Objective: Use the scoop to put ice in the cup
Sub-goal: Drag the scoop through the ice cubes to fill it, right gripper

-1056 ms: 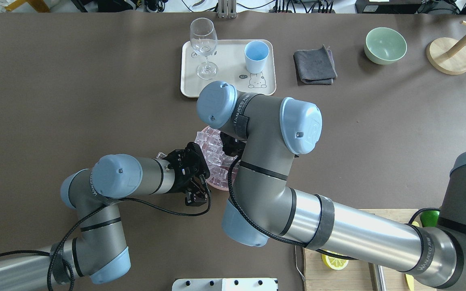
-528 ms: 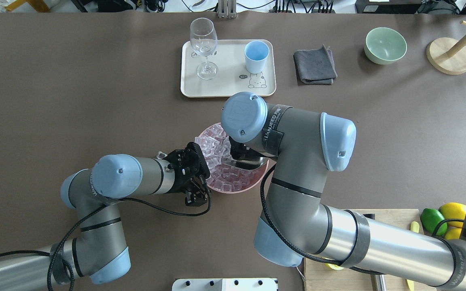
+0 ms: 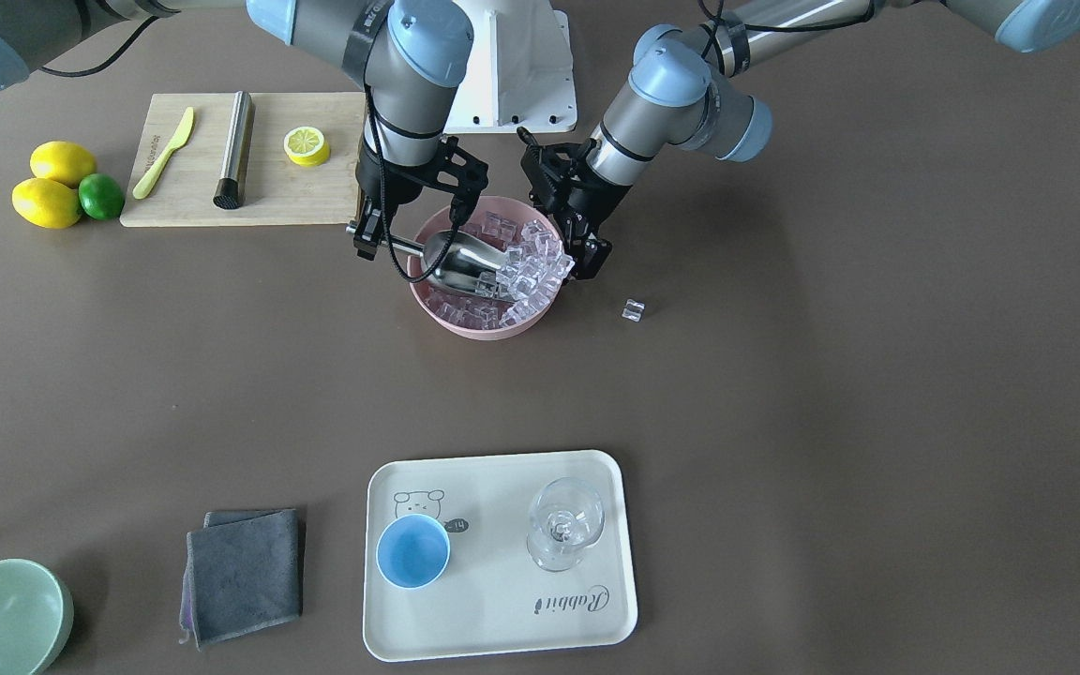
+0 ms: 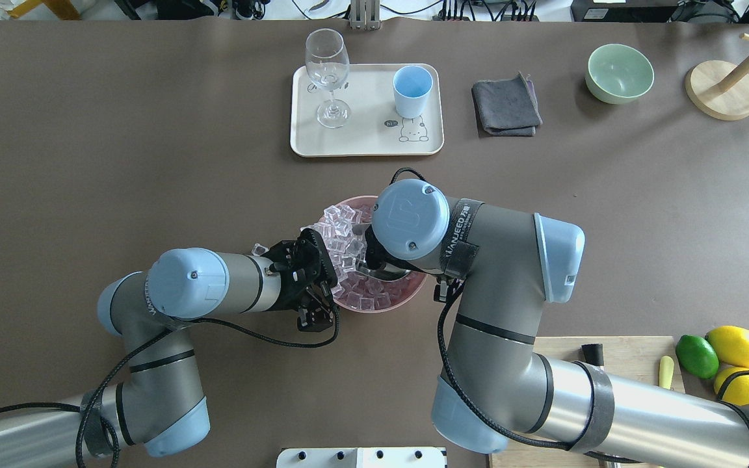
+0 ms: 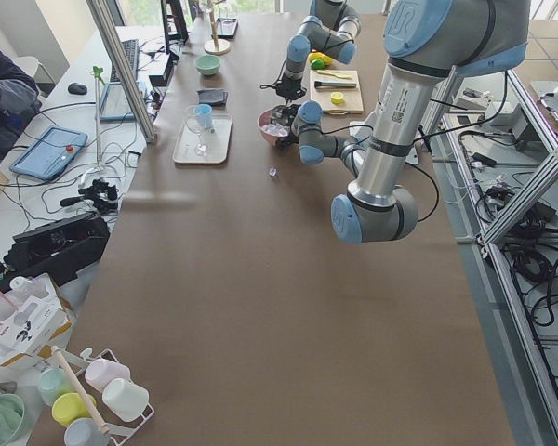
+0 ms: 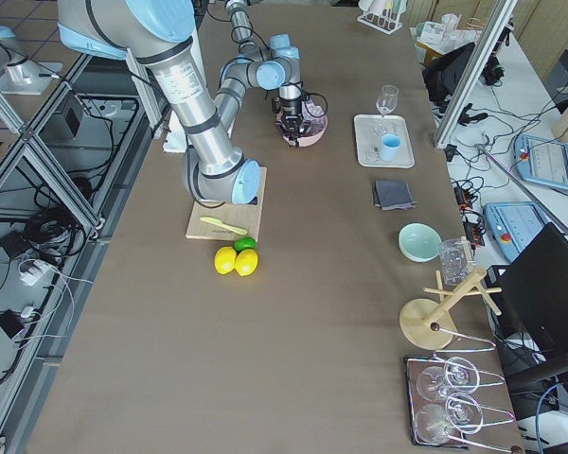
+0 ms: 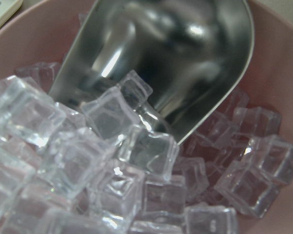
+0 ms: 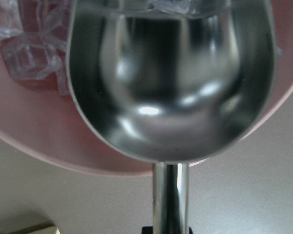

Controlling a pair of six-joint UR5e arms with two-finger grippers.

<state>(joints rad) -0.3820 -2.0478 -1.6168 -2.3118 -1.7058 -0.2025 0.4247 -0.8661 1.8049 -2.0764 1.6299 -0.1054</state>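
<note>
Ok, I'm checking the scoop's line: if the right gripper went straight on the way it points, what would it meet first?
The right gripper holds the scoop, whose mouth touches the ice heaped in the pink bowl, so ice comes first; the bowl's bottom probably lies beneath it.

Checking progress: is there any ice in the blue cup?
Empty: the cup shows only a bare blue bottom in the front-facing view, and the ice sits in the pink bowl.
</note>
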